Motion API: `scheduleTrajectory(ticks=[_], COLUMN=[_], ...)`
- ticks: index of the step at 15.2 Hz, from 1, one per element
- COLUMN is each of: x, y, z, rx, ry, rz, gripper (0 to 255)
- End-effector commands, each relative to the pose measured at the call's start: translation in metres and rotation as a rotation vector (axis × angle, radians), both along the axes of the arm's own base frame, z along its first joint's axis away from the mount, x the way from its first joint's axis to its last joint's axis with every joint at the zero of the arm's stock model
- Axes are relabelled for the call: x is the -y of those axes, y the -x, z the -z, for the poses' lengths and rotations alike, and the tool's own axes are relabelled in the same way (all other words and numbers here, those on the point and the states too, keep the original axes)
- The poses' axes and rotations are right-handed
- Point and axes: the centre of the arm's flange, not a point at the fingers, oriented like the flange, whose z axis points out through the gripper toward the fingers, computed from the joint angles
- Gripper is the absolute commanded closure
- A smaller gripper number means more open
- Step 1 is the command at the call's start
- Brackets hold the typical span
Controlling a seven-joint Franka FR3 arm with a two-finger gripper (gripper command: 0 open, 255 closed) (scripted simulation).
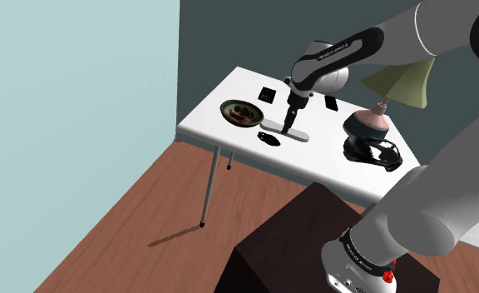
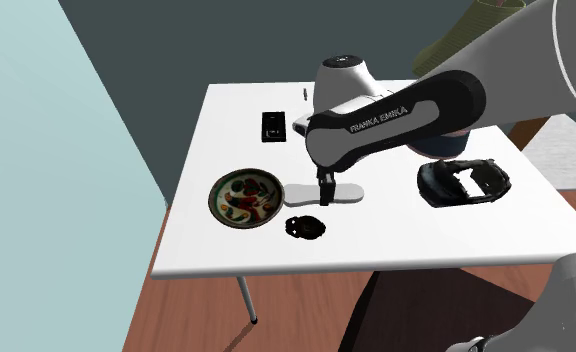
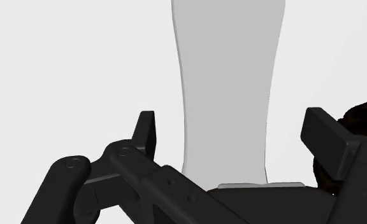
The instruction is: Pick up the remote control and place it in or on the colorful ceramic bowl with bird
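Note:
The remote control (image 1: pixel 299 134) is a plain grey, long flat bar lying on the white table (image 1: pixel 213 125). In the second exterior view the remote control (image 2: pixel 351 192) lies just right of the colourful bowl (image 2: pixel 245 196). My gripper (image 2: pixel 325 196) is down over its middle. In the wrist view the gripper (image 3: pixel 236 127) is open, with the remote control (image 3: pixel 227 83) running between the fingers (image 3: pixel 147 130); a gap shows on each side of it. The bowl (image 1: pixel 241 112) sits near the table's edge on the shoulder view's left.
A small black object (image 2: pixel 304 227) lies close to the remote, toward the table's front edge. A flat black item (image 2: pixel 273 125) lies behind the bowl. A black headset-like thing (image 2: pixel 461 182) and a lamp (image 1: pixel 371 125) stand at the second exterior view's right.

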Motion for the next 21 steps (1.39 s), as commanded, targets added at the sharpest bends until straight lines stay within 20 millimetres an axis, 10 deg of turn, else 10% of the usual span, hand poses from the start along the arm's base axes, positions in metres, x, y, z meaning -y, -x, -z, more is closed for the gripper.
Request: scheduleTrajectory(ticks=[1, 9, 10, 21], x=[0.0, 0.0, 0.0, 0.0], y=[-0.001, -0.001, -0.001, -0.001], z=[0.009, 0.012, 0.012, 0.002], rx=[0.001, 0.001, 0.001, 0.001], ry=[0.0, 0.0, 0.0, 0.0], rz=[0.0, 0.0, 0.0, 0.0], gripper=[0, 0, 255, 255])
